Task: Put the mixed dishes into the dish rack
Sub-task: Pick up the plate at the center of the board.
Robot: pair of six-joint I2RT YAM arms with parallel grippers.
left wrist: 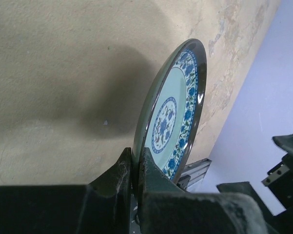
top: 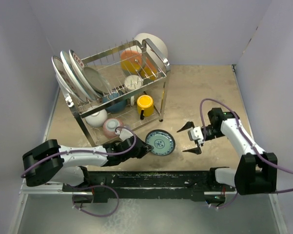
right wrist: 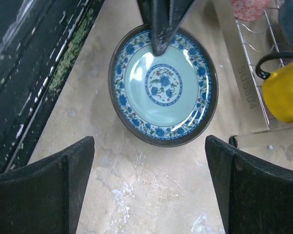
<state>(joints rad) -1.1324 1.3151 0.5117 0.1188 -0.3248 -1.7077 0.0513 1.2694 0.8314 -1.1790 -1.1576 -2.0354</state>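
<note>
A teal plate (top: 160, 142) with a blue flower border is pinched at its rim by my left gripper (top: 145, 146), which is shut on it. In the left wrist view the plate (left wrist: 173, 112) stands on edge, tilted, above the tabletop. My right gripper (top: 191, 138) hangs open to the plate's right, apart from it; its view shows the plate (right wrist: 164, 87) beyond the spread fingers (right wrist: 44, 187). The chrome dish rack (top: 118, 91) holds several plates (top: 73, 74) upright on top, a yellow cup (top: 145, 104), a white bowl (top: 96, 117) and a small patterned bowl (top: 112, 126) below.
Orange dishes (top: 132, 61) and a large white plate (top: 151, 45) sit at the rack's far end. The black rail (top: 151, 178) runs along the near table edge. Walls close in left, right and behind. The rack's leg (right wrist: 246, 129) stands close to the plate.
</note>
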